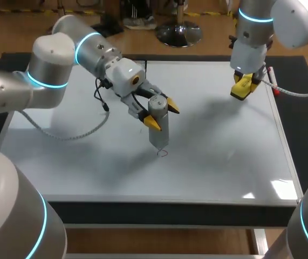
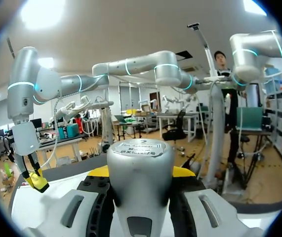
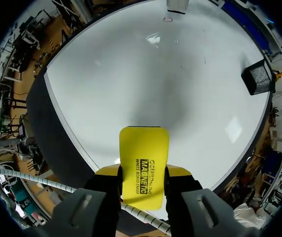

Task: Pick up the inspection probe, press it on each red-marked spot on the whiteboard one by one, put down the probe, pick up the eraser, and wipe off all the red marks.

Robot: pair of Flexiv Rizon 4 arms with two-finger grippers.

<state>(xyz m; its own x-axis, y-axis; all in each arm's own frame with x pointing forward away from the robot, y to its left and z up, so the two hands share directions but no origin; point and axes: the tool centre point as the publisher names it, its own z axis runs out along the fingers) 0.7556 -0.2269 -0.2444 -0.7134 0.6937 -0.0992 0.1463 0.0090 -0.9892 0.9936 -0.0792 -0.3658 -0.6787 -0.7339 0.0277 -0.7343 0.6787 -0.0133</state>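
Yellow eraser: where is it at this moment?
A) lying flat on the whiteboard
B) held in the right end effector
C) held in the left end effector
B: the right wrist view shows the yellow eraser clamped between both fingers of the right end effector; the left end effector holds the probe.

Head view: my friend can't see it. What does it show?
The left gripper holds a silver probe upright over the whiteboard, its tip by a small red mark. The right gripper holds a yellow eraser over the board's far right side.

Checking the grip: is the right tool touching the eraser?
Touching. Right wrist view shows the right tool clamping the eraser from both sides.
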